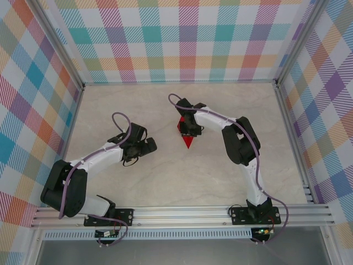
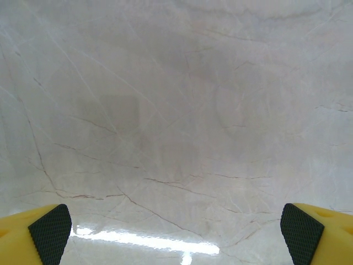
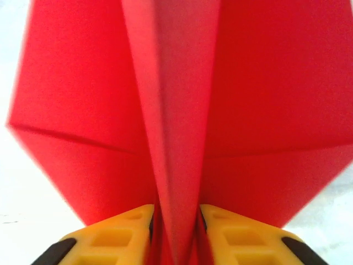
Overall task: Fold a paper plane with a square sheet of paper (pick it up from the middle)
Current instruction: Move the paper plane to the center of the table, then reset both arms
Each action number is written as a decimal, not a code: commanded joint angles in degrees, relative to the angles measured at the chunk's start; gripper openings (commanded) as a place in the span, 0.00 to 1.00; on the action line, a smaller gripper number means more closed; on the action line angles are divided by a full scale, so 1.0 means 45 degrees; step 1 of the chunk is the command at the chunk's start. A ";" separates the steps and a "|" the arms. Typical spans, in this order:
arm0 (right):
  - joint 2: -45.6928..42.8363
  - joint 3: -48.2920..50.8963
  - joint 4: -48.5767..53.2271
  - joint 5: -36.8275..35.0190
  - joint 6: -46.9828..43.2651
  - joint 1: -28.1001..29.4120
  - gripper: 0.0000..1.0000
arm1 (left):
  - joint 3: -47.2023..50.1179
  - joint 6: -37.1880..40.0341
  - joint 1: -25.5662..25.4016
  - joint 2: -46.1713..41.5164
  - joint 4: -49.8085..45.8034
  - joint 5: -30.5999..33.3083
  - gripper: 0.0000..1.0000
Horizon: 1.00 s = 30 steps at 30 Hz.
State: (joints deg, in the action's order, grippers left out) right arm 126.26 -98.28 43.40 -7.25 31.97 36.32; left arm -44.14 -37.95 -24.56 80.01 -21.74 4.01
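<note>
The paper plane [image 1: 188,141] is a bright red creased dart lying mid-table, its tip pointing toward the arms. My right gripper [image 1: 186,127] sits over its far end. In the right wrist view the red wings [image 3: 259,94] spread to both sides and the raised centre fold runs down between the yellow fingers [image 3: 116,234]. The right gripper [image 3: 176,234] is starting to open around that fold, which fills the gap. My left gripper [image 1: 149,146] rests to the left of the plane, apart from it. Its jaws [image 2: 176,234] are wide open over bare table, pads [image 2: 49,232] at the frame corners.
The pale marble-look tabletop [image 1: 182,182] is ringed by checked walls [image 1: 182,44] on three sides. An aluminium rail [image 1: 182,212] with both arm bases runs along the near edge. The right arm's elbow [image 1: 240,143] stands right of the plane.
</note>
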 commanded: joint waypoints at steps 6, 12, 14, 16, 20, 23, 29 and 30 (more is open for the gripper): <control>-0.3769 0.0506 -0.0175 0.0004 -0.0131 -0.0043 0.66 | -0.1479 0.0474 0.0261 -0.0436 -0.1402 0.1120 1.00; -0.6382 0.2392 -0.0853 -0.2040 -0.0456 -0.0302 0.90 | -0.1997 0.1412 0.0731 -0.0991 -0.1528 0.1947 1.00; -0.7420 0.3437 -0.1291 -0.3070 -0.0561 -0.0506 0.99 | -0.1975 0.1869 0.0954 -0.1325 -0.1268 0.2241 1.00; -0.8469 0.4376 -0.1588 -0.4007 -0.0942 -0.0778 1.00 | -0.1785 0.2330 0.1201 -0.1787 -0.0758 0.2818 1.00; -1.0069 0.6119 -0.2119 -0.5934 -0.1098 -0.1624 1.00 | -0.1471 0.2983 0.1746 -0.2432 -0.0234 0.4656 1.00; -1.1100 0.7964 -0.3513 -0.7061 -0.1338 -0.2563 1.00 | -0.0553 0.3402 0.2199 -0.2999 0.0999 0.5845 1.00; -1.2070 1.1531 -0.7436 -0.6343 -0.2685 -0.4811 1.00 | 0.1492 0.5000 0.3178 -0.3488 0.4243 0.6317 1.00; -1.2060 1.1970 -0.8019 -0.6322 -0.2814 -0.5108 1.00 | 0.1944 0.5291 0.3288 -0.3536 0.4901 0.6367 1.00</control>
State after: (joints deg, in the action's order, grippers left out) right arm 72.60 -47.83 18.39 -35.24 23.07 15.53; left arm -39.18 -19.75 -10.96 65.08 -9.19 28.71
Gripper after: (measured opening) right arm 0.997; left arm 0.999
